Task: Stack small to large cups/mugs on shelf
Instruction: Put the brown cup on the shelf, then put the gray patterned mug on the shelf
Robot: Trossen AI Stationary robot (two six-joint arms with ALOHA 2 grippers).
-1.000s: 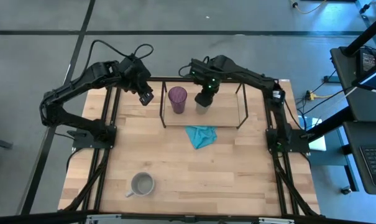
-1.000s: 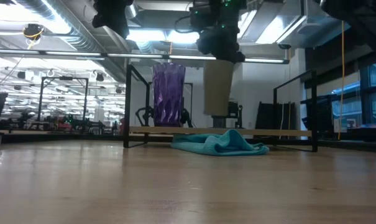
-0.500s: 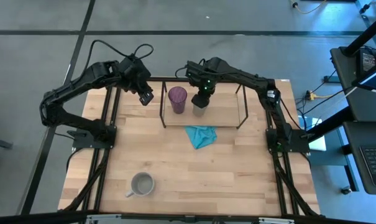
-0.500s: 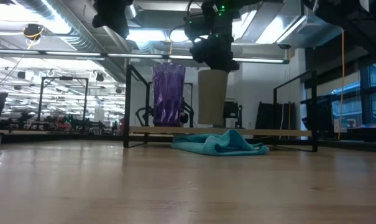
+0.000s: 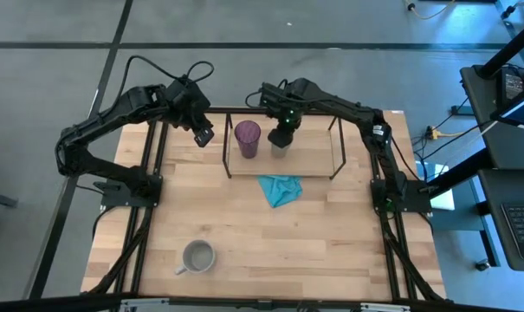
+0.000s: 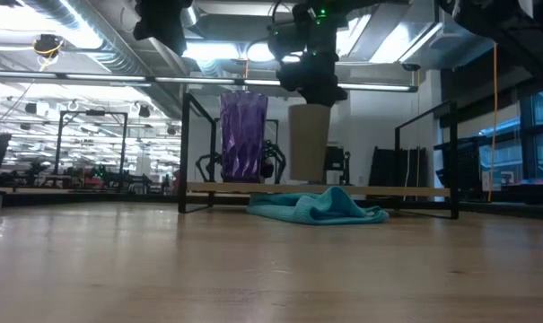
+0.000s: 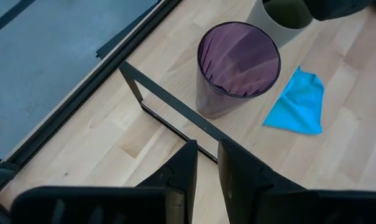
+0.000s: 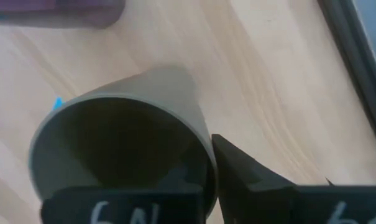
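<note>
While my right gripper (image 5: 281, 136) hangs over the small low shelf of light wooden board and thin black wire frame (image 5: 318, 161), its fingers are pinched on the rim of the small olive-green handleless cup (image 6: 309, 143), one finger inside the cup and one outside in my right wrist view (image 8: 237, 168). The cup stands upright on the board, though from the low view I cannot quite tell whether its base is fully seated or a hair above the wood. Just beside it on the same board stands the tall translucent purple ribbed tumbler (image 5: 248, 139), upright and apart from the cup. My left gripper (image 5: 203, 136) waits near the shelf's left end, off the board, its two dark fingers (image 7: 240, 168) a narrow gap apart and holding nothing. A crumpled teal cloth (image 5: 280, 189) lies on the large wooden tabletop (image 5: 331, 243) just in front of the shelf. The wider grey mug with a handle (image 5: 197, 257) sits well apart, near the table's front edge.
</note>
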